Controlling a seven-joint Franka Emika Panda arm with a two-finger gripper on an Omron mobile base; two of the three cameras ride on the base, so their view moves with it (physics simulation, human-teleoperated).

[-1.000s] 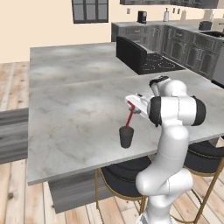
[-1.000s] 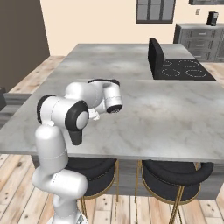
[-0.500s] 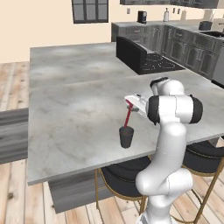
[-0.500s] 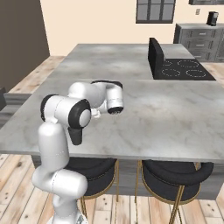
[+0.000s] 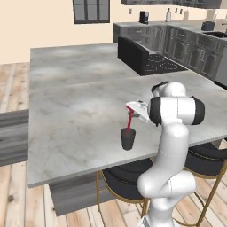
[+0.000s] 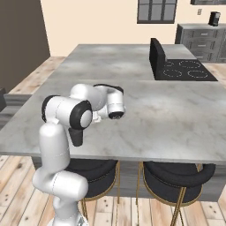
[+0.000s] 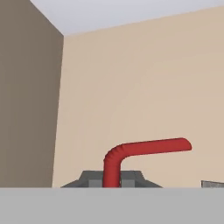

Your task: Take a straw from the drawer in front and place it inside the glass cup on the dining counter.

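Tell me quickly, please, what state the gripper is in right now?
Gripper: shut on the straw, whose lower end is in the glass cup.

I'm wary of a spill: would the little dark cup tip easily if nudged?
Probably yes. The glass cup looks small and narrow-based, likely light. The straw, leaning into it from the end effector, could lever it over. The dining counter looks smooth, so it might slide first.

No legible text, labels, brands, numbers or signs appear in any view.
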